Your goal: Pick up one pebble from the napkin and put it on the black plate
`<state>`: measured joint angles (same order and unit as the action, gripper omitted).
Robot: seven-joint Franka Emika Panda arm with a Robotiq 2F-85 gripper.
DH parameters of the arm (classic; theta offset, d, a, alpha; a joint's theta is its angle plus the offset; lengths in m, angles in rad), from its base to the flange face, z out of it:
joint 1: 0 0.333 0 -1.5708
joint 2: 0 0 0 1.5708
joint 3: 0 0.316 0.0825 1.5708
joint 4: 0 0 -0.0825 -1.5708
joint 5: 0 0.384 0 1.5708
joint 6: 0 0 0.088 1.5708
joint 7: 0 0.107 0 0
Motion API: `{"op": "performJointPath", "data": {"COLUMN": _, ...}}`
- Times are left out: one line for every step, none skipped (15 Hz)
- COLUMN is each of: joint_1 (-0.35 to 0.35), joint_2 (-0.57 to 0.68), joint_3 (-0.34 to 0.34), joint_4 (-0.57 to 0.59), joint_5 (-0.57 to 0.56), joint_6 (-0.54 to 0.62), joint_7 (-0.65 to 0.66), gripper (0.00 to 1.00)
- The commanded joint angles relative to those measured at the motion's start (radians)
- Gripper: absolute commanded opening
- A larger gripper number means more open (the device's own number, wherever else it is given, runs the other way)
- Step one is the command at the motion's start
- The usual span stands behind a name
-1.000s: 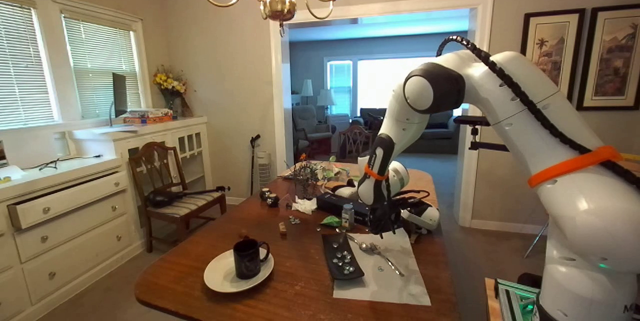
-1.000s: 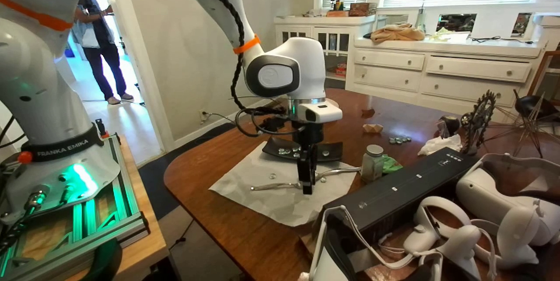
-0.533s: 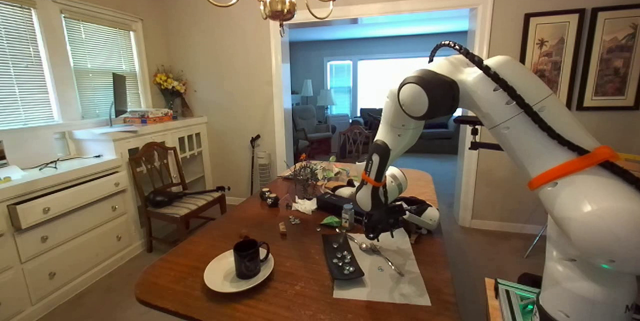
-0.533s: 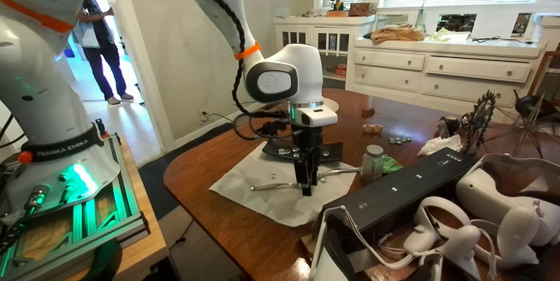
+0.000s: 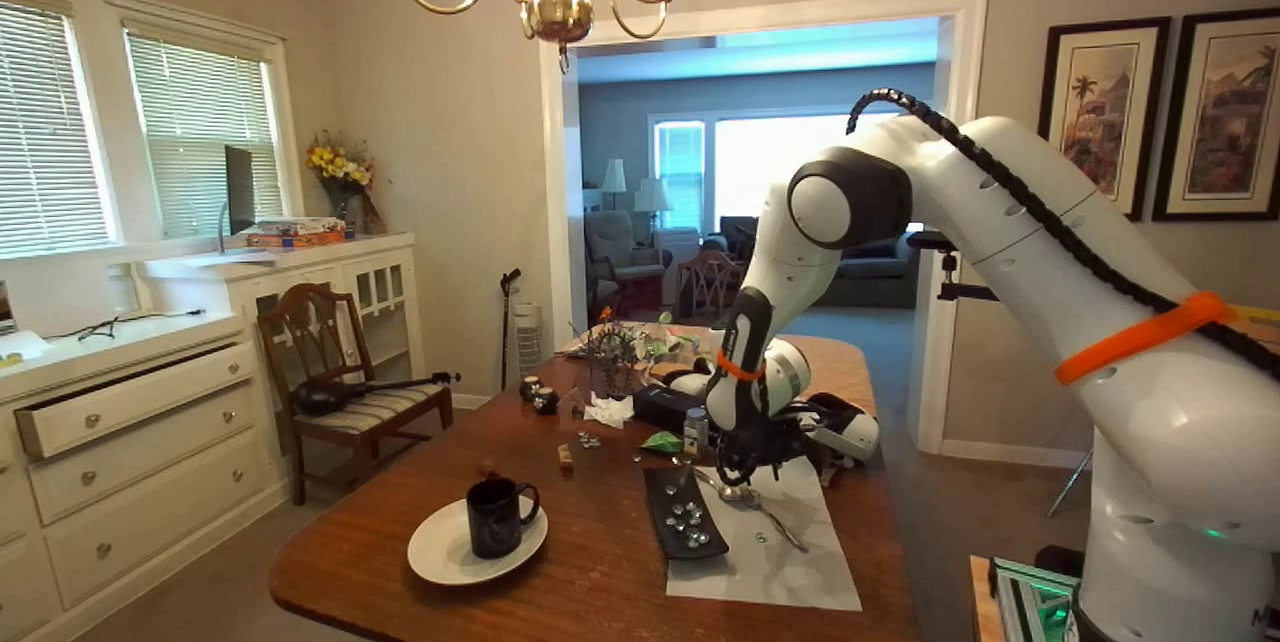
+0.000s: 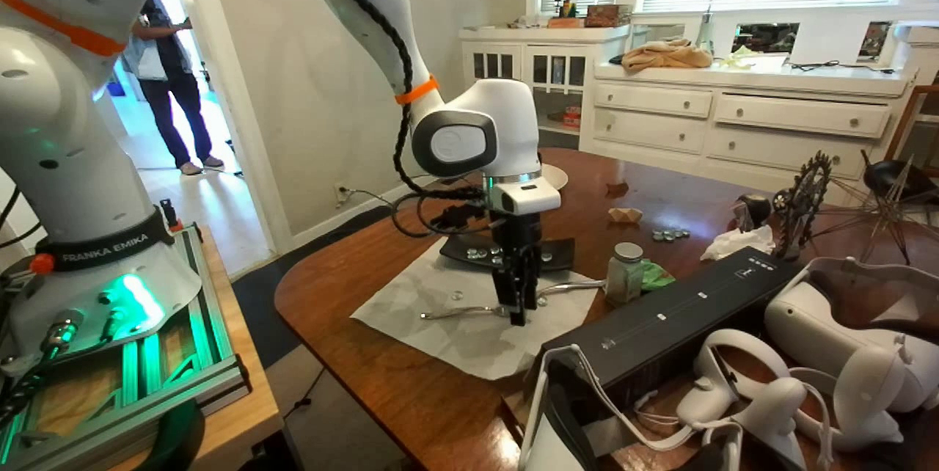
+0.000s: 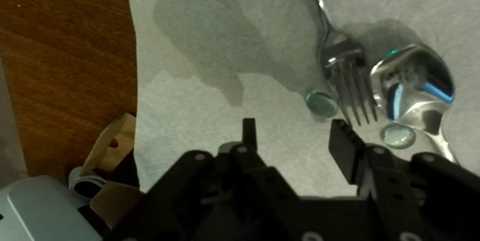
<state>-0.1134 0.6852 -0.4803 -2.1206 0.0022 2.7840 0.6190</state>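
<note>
I have the pincer (image 7: 293,136) over the napkin (image 7: 180,121). Its jaws stand well apart, only bare napkin showing between them.

Clearance, wrist view: the napkin edge lies at 9 o'clock of the pincer, and the desk (image 7: 67,64) begins beyond it. In an exterior view, bare napkin and then wood run toward the desk edge at 8 o'clock. A lidded jar (image 6: 624,280) stands at 2 o'clock, a black box (image 6: 682,317) at 3. The black plate (image 6: 456,244) overlaps the napkin at 12 o'clock.

Count: pebble one (image 7: 321,104) rests on the napkin at 1 o'clock of the pincer, just beside the tines of a single fork (image 7: 341,51). Pebble two (image 7: 398,136) rests at 3 o'clock, just beside a single spoon (image 7: 412,83). Pebble three (image 5: 761,538) lies near the fork handle. The black plate carries several further pebbles (image 6: 473,254), too close-set to count exactly. One white plate (image 5: 435,552) with one black mug (image 5: 497,522) stands at 9 o'clock of the black plate.

Markings: the base collar (image 6: 106,249) reads "FRANKA EMIKA". Print on the black box is too small to read.
</note>
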Motion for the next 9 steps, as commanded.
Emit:
{"op": "performJointPath", "data": {"joint_1": 0.028, "joint_2": 0.035, "joint_3": -0.017, "joint_4": 0.002, "joint_5": 0.032, "joint_6": 0.035, "joint_7": 0.028, "gripper": 0.52}}
{"op": "performJointPath", "data": {"joint_1": 0.029, "joint_2": 0.038, "joint_3": -0.016, "joint_4": 0.002, "joint_5": 0.037, "joint_6": 0.038, "joint_7": 0.028, "gripper": 0.51}}
{"op": "performJointPath", "data": {"joint_1": 0.033, "joint_2": 0.041, "joint_3": -0.017, "joint_4": 0.003, "joint_5": 0.041, "joint_6": 0.041, "joint_7": 0.030, "gripper": 0.51}}
{"op": "performJointPath", "data": {"joint_1": 0.035, "joint_2": 0.045, "joint_3": -0.017, "joint_4": 0.003, "joint_5": 0.046, "joint_6": 0.044, "joint_7": 0.031, "gripper": 0.50}}
{"op": "performJointPath", "data": {"joint_1": 0.038, "joint_2": 0.046, "joint_3": -0.018, "joint_4": 0.002, "joint_5": 0.049, "joint_6": 0.046, "joint_7": 0.032, "gripper": 0.50}}
{"op": "performJointPath", "data": {"joint_1": 0.041, "joint_2": 0.047, "joint_3": -0.018, "joint_4": 0.002, "joint_5": 0.052, "joint_6": 0.047, "joint_7": 0.032, "gripper": 0.50}}
{"op": "performJointPath", "data": {"joint_1": 0.044, "joint_2": 0.049, "joint_3": -0.019, "joint_4": 0.001, "joint_5": 0.053, "joint_6": 0.049, "joint_7": 0.034, "gripper": 0.52}}
{"op": "performJointPath", "data": {"joint_1": 0.047, "joint_2": 0.049, "joint_3": -0.020, "joint_4": 0.000, "joint_5": 0.055, "joint_6": 0.049, "joint_7": 0.037, "gripper": 0.51}}
{"op": "performJointPath", "data": {"joint_1": 0.050, "joint_2": 0.050, "joint_3": -0.021, "joint_4": 0.000, "joint_5": 0.055, "joint_6": 0.050, "joint_7": 0.041, "gripper": 0.51}}
